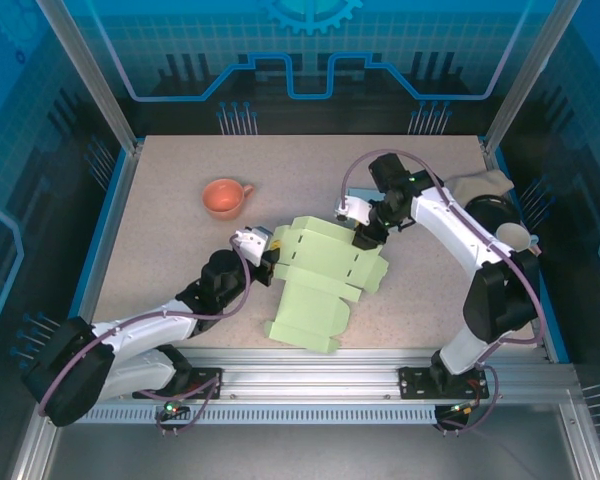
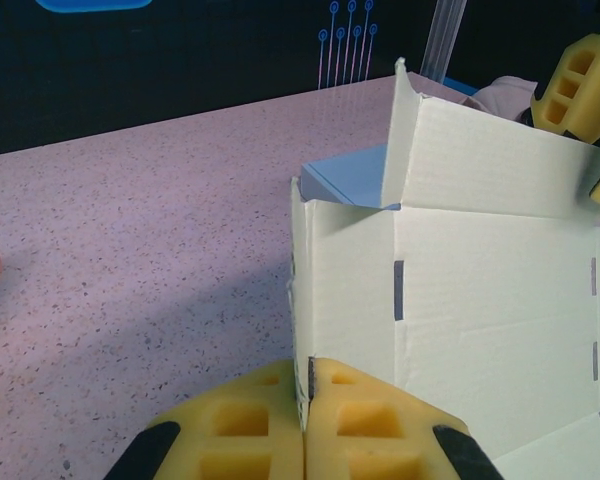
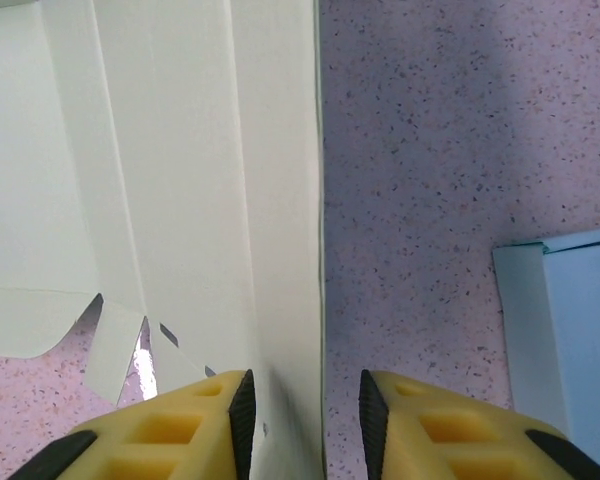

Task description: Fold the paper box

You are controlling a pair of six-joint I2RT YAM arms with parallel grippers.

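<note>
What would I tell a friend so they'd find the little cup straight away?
Look at the speckled beige table, then at its far left part, beyond the pale green paper box in the middle. The cup stands there alone, apart from the box. Unlike the flat-sided green box, it is small, round and orange, with a handle.

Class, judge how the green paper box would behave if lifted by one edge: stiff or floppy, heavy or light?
The paper box is thin card, so probably light. Its creased flaps stand at odd angles, so it would likely hinge.
</note>
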